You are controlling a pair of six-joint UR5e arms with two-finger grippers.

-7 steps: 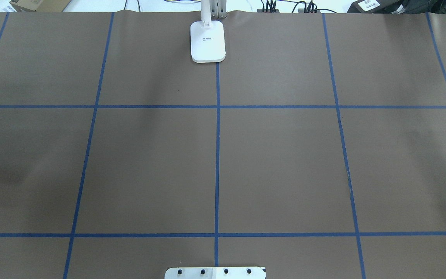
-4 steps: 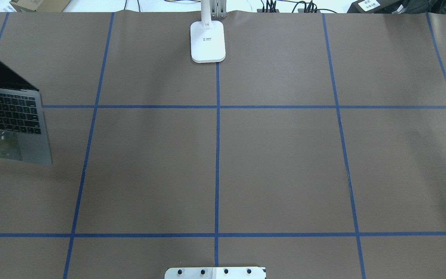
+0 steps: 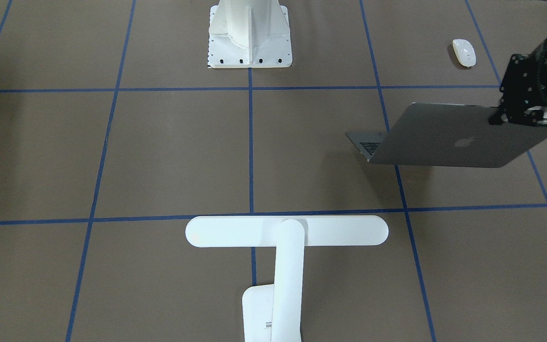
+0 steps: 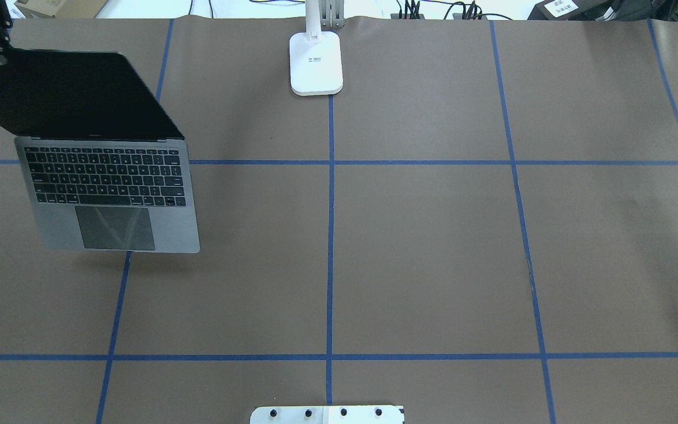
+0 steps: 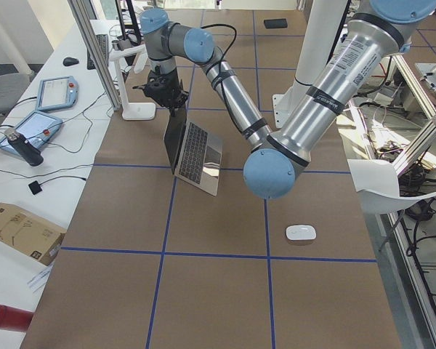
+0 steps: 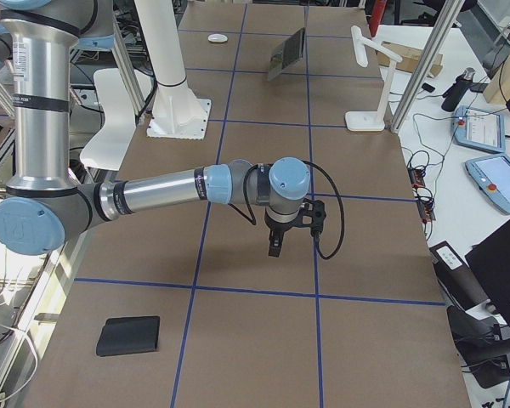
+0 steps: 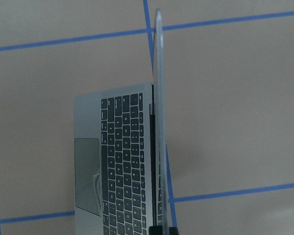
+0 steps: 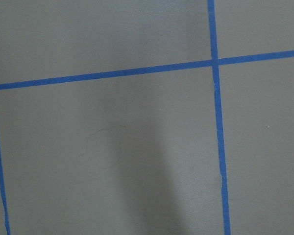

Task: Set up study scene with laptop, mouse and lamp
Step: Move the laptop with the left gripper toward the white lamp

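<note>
We see the left gripper [image 3: 523,118] clamped on the top edge of the laptop [image 4: 109,203] lid, upper left in the overhead view (far right in the front view). The laptop is open w/ keys toward the robot, screen dark, a shadow under its front edge on the table [image 4: 433,247]. The lamp [image 3: 287,231] stands centre, well apart. The mouse [image 3: 464,52] lies top right in the front view. The right gripper [image 6: 276,246] hangs over the table, wide open.
</note>
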